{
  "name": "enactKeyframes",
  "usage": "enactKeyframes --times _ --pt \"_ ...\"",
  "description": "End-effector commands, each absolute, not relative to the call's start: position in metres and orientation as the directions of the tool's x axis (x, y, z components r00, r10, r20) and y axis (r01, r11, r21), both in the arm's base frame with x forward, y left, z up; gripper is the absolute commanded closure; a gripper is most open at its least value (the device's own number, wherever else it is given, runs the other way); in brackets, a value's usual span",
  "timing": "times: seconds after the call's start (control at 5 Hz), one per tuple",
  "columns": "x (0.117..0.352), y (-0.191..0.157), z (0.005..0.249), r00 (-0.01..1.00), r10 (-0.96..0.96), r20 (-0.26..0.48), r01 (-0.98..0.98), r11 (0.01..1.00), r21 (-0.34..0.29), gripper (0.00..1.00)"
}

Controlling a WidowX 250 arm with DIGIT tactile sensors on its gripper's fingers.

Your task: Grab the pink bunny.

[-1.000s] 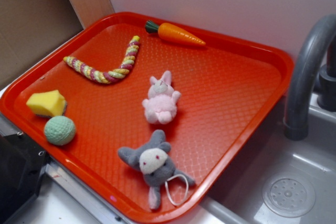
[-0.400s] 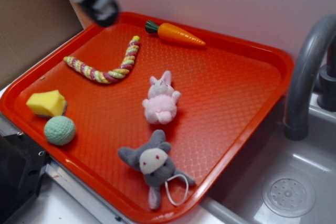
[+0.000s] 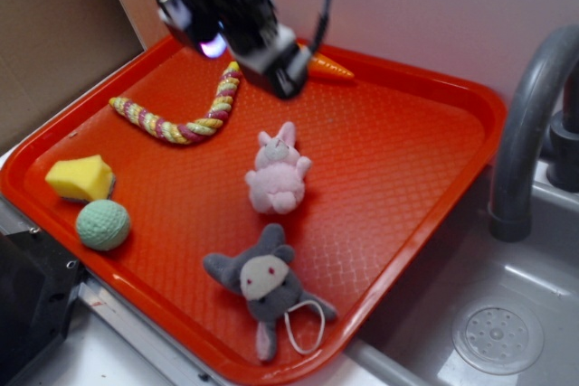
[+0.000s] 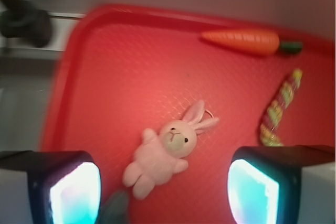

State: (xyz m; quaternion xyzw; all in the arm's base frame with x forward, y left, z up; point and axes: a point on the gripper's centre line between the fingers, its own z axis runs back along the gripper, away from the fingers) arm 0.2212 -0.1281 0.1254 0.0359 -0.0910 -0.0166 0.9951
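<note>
The pink bunny (image 3: 278,174) lies on its back in the middle of the red tray (image 3: 398,169), ears toward the back wall. In the wrist view the pink bunny (image 4: 165,153) lies between and beyond my two fingers. My gripper (image 3: 276,65) hangs above the tray's back part, up and behind the bunny, clear of it. In the wrist view my gripper (image 4: 164,195) is open wide and empty, its lit pads (image 4: 73,195) well apart.
A grey plush animal (image 3: 267,287) with a string loop lies near the tray's front edge. A braided rope (image 3: 185,115), orange carrot (image 4: 244,40), yellow sponge (image 3: 81,178) and green ball (image 3: 103,224) are on the tray. A grey tap (image 3: 534,124) and sink (image 3: 488,332) stand right.
My gripper has come in from the upper left and moved right and down over the tray's back, toward the bunny. The toys have not moved.
</note>
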Motion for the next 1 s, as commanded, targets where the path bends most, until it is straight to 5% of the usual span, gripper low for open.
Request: enactKeyframes --times 0.0,0.6,0.8 --pt "0.229 -0.124 0.093 0.979 0.094 0.179 -0.11 0.991 0.081 0.0" --pt "0.241 -0.118 0.047 0.992 0.08 0.101 -0.083 0.996 0.027 0.0" --pt "0.235 -0.114 0.041 0.992 0.07 0.1 -0.074 0.997 0.033 1.0"
